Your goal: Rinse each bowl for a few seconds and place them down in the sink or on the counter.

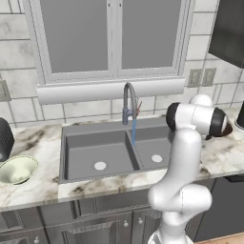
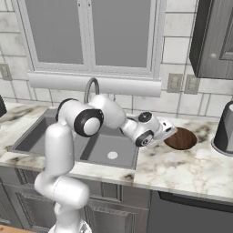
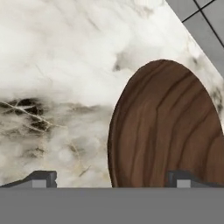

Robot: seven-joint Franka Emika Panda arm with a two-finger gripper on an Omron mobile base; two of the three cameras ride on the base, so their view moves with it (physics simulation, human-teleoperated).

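Note:
The dark reddish-brown bowl (image 2: 182,139) lies on the white marble counter (image 2: 182,170) to the right of the sink (image 2: 98,156). My gripper (image 2: 169,132) hangs open right at the bowl's left rim. In the hand view that rim of the brown bowl (image 3: 168,131) lies between the two widely spread fingertips (image 3: 43,178), about midway, and nothing is gripped. The pale cream-green bowl (image 1: 18,169) sits on the counter (image 1: 43,143) left of the sink (image 1: 95,150). A blue stream of water (image 1: 134,131) runs from the faucet (image 1: 129,102) into the sink.
A black ribbed object (image 1: 4,138) stands behind the cream-green bowl at the far left. A dark grey rounded appliance (image 2: 225,124) stands at the counter's right end. Wall outlets (image 2: 182,83) and a dark upper cabinet (image 2: 214,38) are above the brown bowl.

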